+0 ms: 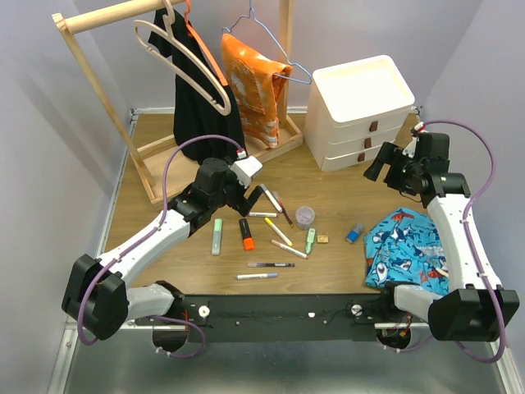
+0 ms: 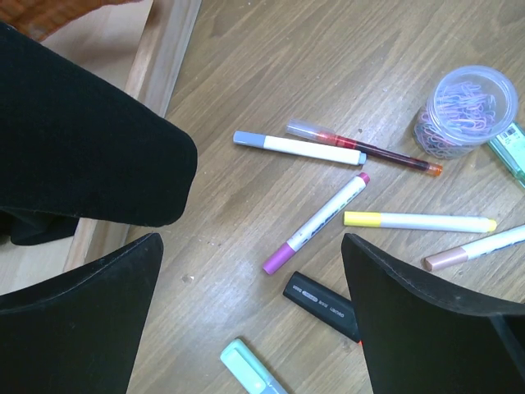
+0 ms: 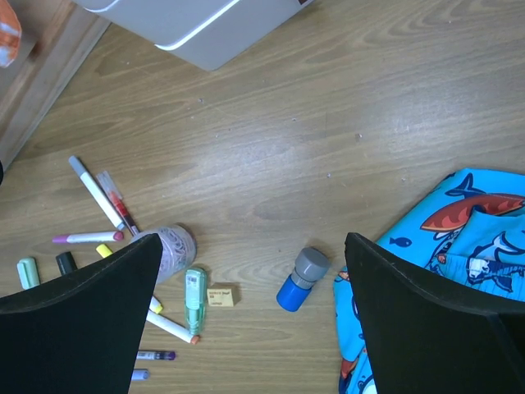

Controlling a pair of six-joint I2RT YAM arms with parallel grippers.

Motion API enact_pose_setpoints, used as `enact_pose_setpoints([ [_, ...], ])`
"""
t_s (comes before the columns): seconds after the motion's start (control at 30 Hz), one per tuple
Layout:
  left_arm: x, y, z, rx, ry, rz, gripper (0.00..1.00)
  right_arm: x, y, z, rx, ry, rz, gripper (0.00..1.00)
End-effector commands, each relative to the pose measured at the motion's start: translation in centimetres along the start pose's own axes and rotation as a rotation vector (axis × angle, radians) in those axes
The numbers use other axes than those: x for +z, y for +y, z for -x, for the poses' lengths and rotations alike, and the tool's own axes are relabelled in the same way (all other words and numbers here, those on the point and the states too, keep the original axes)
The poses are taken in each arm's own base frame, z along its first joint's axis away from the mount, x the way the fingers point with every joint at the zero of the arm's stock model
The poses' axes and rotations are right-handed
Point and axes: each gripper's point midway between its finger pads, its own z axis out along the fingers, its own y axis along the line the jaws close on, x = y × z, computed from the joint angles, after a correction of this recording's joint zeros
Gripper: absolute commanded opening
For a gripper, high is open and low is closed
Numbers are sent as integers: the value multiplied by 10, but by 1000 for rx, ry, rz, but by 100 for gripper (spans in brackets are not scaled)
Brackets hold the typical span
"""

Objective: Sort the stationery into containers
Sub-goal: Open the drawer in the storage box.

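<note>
Left gripper: jaws spread wide, empty, hanging over the pen cluster, apparently poised for a first pick. Directly below: purple-capped marker and black highlighter. Further out: yellow-capped marker and clear pot of paper clips.
Right gripper: likewise wide apart, holding nothing, above a blue grey-capped piece beside the shark-print cloth.
Stationery: all loose on the surface, none sorted yet.
White drawer unit: far right, drawers closed, nothing visible in its top tray, likely the easiest drop.
</note>
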Motion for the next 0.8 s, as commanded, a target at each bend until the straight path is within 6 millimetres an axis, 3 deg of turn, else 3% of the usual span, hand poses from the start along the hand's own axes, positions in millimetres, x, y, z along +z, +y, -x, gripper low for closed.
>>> enact_pose_setpoints([
  [0.0, 2, -1, 20, 13, -58, -14, 99, -1, -10, 2, 18, -33, -35, 100],
  [0.1, 4, -1, 22, 7, -57, -16, 99, 3, -20, -6, 79, -34, -71, 100],
  [0.2, 3, 0, 22, 8, -44, -13, 99, 15, -21, -10, 267, 9, -54, 100],
  [0.27, 3, 0, 23, 7, -33, -12, 99, 23, -7, -18, 410, 82, 57, 100],
  [0.3, 3, 0, 17, 4, -9, -16, 99, 27, -11, -8, 461, 57, 90, 100],
  [0.37, 3, -1, 14, 1, 11, -22, 99, 38, -6, -16, 584, 136, 183, 100],
  [0.4, 4, -3, 6, -7, 45, -31, 99, 44, -13, -7, 632, 111, 214, 99],
  [0.43, 4, -4, 4, -13, 57, -35, 99, 44, -4, -6, 712, 146, 295, 97],
  [0.47, 5, -6, 0, -13, 70, -45, 99, 57, -7, -24, 777, 201, 319, 92],
  [0.5, 7, -9, -6, -17, 90, -61, 99, 63, -2, -8, 758, 145, 406, 90],
  [0.53, 8, -11, -8, -16, 98, -73, 99, 63, 6, -10, 809, 185, 470, 88],
  [0.57, 9, -12, -12, -4, 106, -77, 99, 75, 2, -22, 858, 220, 470, 88],
  [0.63, 14, -10, -15, 4, 109, -74, 99, 82, 2, -12, 901, 193, 539, 86],
  [0.77, 29, -7, -17, -12, 132, -64, 99, 108, -14, -23, 1034, 196, 534, 78],
])
